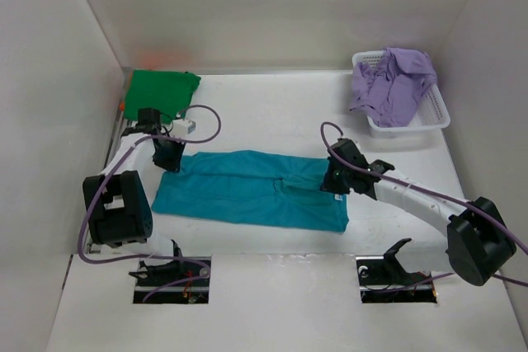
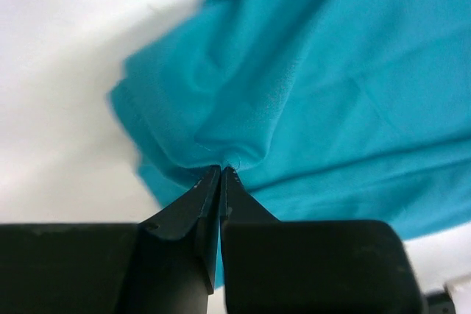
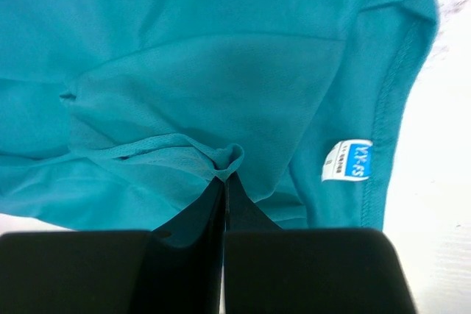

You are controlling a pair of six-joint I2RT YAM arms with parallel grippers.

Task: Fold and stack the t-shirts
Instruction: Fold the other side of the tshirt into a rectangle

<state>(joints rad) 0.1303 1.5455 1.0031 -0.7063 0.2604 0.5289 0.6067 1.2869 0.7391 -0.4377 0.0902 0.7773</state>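
At either end of the teal t-shirt [image 1: 247, 191], left end effector [image 2: 221, 170] and right end effector [image 3: 227, 174] pinch puckered cloth.

Ahead of the left end effector [image 2: 221, 172], the teal shirt [image 2: 331, 71] runs off the top and right edges, its left hem blurred. Right of the right end effector [image 3: 224, 179], the label [image 3: 346, 160] has print too blurred to read. From above, both end effectors' fingertips cannot be made out under their dark bodies. Beyond the left one, an orange sliver [image 1: 122, 106] by the green shirt [image 1: 162, 88] is too small to identify.
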